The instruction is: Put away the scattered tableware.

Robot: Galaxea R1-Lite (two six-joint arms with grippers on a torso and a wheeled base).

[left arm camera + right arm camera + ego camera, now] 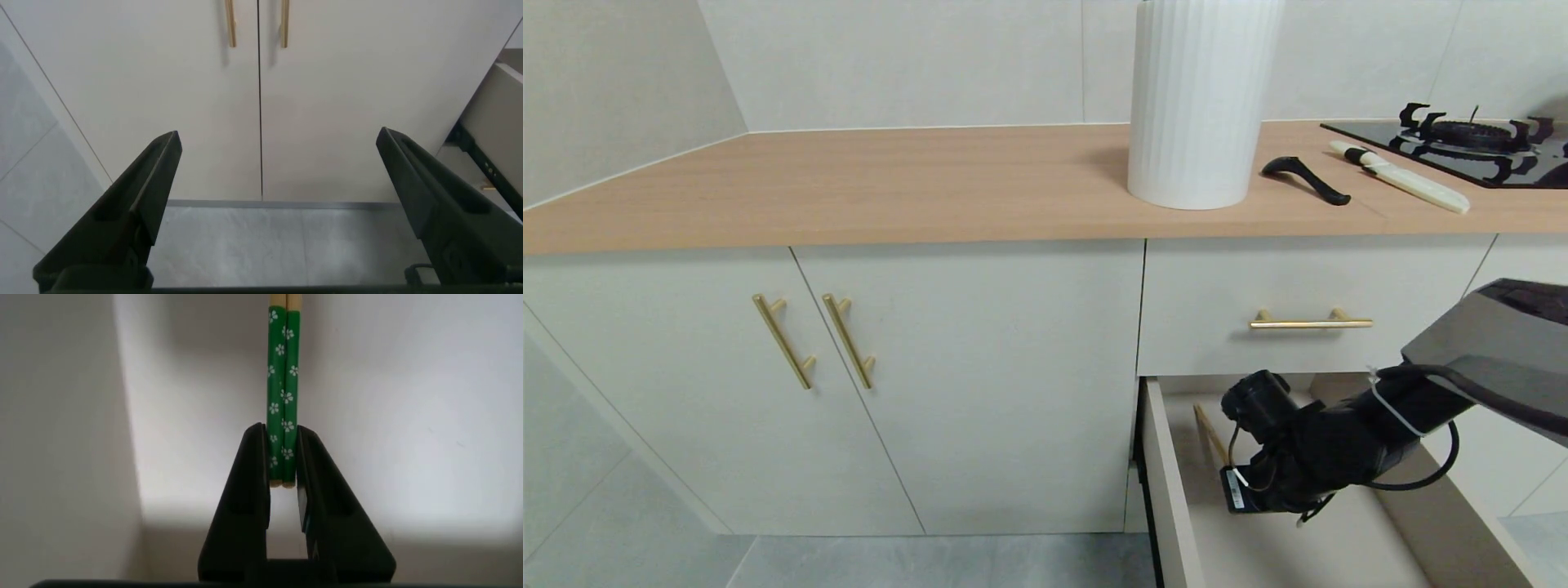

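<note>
Pinching the green chopsticks (282, 376) tight near one end in the right gripper (283, 457), low inside the open drawer (1168, 474) at five o'clock, likely to lay them flat, with the left gripper (278, 135) spread wide, empty, parked before the cabinet doors (327, 122).

My right tool (283, 439) is sitting inside the open drawer (1347, 555), its left wall (1168, 490) standing near, room lying open overhead.
</note>
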